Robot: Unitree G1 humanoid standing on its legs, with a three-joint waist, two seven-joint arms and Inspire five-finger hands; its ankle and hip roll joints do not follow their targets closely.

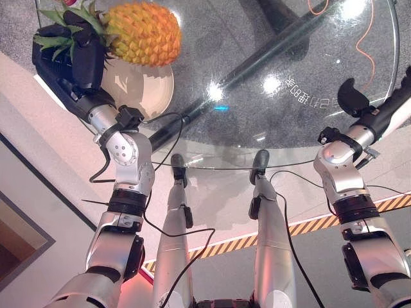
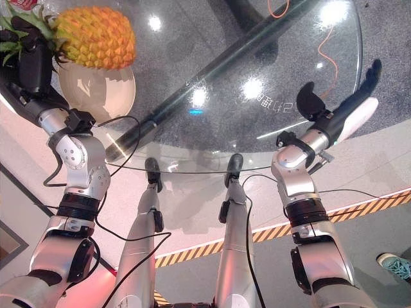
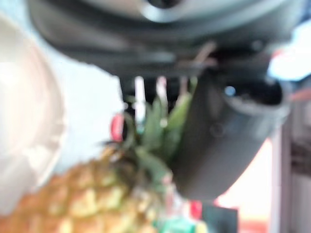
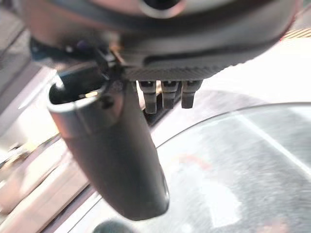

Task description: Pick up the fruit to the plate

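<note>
An orange-yellow pineapple [image 1: 144, 32] with a green crown is held up on its side above the far left of the round glass table [image 1: 289, 58], its body over the far rim of a cream plate [image 1: 154, 93]. My left hand [image 1: 80, 54] is at the crown, fingers curled among the leaves. In the left wrist view the thumb [image 3: 218, 141] stands against the leaves, with the pineapple [image 3: 87, 204] and the plate [image 3: 24, 121] past it. My right hand [image 2: 340, 112] hovers at the table's right edge, fingers straight, holding nothing; its thumb [image 4: 112, 145] fills the right wrist view.
A dark bar [image 1: 270, 54] runs diagonally under the glass. An orange cable [image 1: 369, 32] trails at the far right. Yellow-black hazard tape [image 1: 308, 224] marks the floor near me. A person's shoe [image 2: 395, 264] shows at the lower right.
</note>
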